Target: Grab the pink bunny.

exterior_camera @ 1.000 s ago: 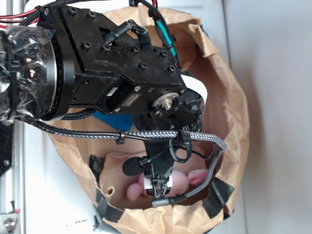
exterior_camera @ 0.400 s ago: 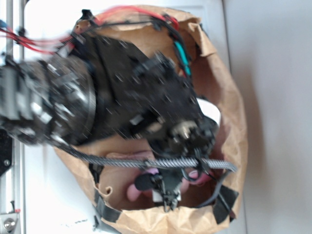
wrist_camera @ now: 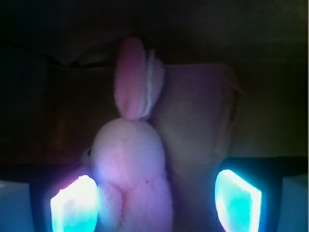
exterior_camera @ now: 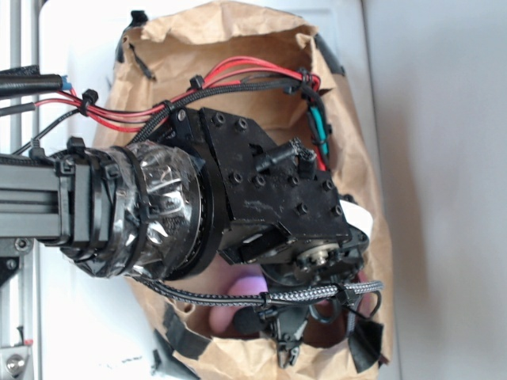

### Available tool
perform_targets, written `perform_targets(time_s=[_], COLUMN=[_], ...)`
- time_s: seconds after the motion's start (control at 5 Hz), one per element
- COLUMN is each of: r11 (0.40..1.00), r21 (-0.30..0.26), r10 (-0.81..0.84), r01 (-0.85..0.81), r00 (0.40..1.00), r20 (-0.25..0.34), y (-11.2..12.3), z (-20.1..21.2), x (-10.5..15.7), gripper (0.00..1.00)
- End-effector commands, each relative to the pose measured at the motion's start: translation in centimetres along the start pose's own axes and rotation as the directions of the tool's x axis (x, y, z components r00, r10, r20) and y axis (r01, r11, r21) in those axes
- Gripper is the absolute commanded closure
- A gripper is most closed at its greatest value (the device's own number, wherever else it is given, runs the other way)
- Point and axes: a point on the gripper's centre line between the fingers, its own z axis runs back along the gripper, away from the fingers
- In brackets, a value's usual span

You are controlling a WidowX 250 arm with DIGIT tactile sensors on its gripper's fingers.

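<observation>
The pink bunny (wrist_camera: 133,169) fills the middle of the wrist view, pale pink with one darker ear standing up. It lies between my two glowing fingertips (wrist_camera: 75,205), against the left one and apart from the right one. My gripper (wrist_camera: 155,200) is open around it. In the exterior view the arm reaches down into a brown paper bag (exterior_camera: 238,55), and only a bit of the bunny (exterior_camera: 238,294) shows beneath the black wrist. The gripper (exterior_camera: 287,342) sits low in the bag near its lower wall.
The bag's crumpled walls surround the arm, with black tape patches (exterior_camera: 366,348) at the lower rim. Red cables (exterior_camera: 238,75) run across the bag's opening. A metal rail (exterior_camera: 20,47) stands at the left. A pale pink-brown surface (wrist_camera: 203,121) rises behind the bunny.
The arm has swung further down over the bag, and its wrist now covers most of the bunny. The gripper has dropped towards the bag's lower wall.
</observation>
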Motion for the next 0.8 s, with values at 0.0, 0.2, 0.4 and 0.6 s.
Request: perform_targets(time_s=[0.0, 0.2, 0.4, 0.6], r11=[0.992, 0.992, 0.991, 0.990], r21=[-0.023, 0.004, 0.099, 0.126], r10=[-0.121, -0.126, -0.085, -0.046], r01=[0.121, 0.126, 0.090, 0.056], r00=[0.993, 0.991, 0.995, 0.996], r20=[0.001, -0.034, -0.059, -0.080], y=[-4.0, -4.2, -3.4, -2.3], z=[-0.1, -1.1, -2.0, -2.2], x=[0.0, -0.4, -0.5, -0.6], gripper=[0.00, 0.00, 0.00, 0.00])
